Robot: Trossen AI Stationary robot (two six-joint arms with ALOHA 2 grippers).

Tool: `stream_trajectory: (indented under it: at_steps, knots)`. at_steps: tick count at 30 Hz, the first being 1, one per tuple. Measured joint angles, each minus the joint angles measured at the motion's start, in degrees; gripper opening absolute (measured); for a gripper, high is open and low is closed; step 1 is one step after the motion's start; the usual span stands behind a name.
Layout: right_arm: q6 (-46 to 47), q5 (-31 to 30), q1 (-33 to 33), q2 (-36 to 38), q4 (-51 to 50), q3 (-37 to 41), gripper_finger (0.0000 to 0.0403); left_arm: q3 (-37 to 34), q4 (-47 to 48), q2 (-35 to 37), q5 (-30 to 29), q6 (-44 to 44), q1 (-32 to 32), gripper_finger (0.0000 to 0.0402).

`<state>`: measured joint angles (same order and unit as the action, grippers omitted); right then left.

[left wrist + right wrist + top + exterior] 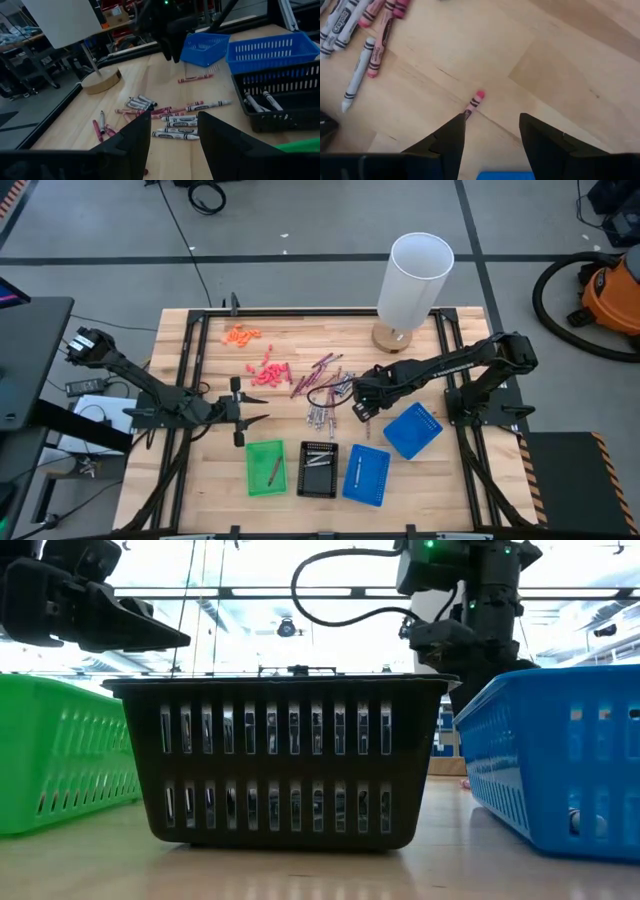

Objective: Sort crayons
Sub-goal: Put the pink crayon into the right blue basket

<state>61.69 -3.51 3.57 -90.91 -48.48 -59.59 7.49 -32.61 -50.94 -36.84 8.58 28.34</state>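
Observation:
Maroon and silvery grey crayons point(325, 392) lie loose on the wooden table's middle; they also show in the left wrist view point(170, 117). One maroon crayon point(474, 102) lies alone on the table under my right gripper point(490, 130), which is open and hovers over it, one crayon end hidden behind a finger. In the high view my right gripper point(362, 410) is right of the pile. My left gripper point(252, 420) is open and empty, left of the pile and beyond the green tray point(265, 468). Grey crayons point(257, 100) lie in the black tray point(318, 468).
A blue tray point(367, 475) stands right of the black one, and a second blue tray point(412, 430) sits tilted by my right arm. Orange bits point(242, 334) and coral bits point(268, 372) lie at the far left. A white cylinder on a round base point(415, 280) stands at the far edge.

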Motion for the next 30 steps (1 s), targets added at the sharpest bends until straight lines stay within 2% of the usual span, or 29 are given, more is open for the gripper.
stream_trajectory:
  at_steps: [9,16,23,30]
  knots:
    - [6.18,0.4,1.26,-0.51,-0.69,0.0,0.0195,0.0,-0.19,0.0,0.0,0.02,0.0,0.0173]
    - [7.12,1.36,3.19,-8.22,5.14,-0.51,0.0195,0.0,-0.19,-0.02,0.0,0.02,0.0,0.0173]
    - [7.86,1.4,4.2,-13.44,4.72,-2.36,0.0195,0.0,-0.08,-0.02,0.0,0.02,0.0,0.0173]
    - [7.29,-1.44,5.01,-16.4,3.63,-4.26,0.0191,0.0,0.18,-0.04,0.0,0.04,0.0,0.0173]
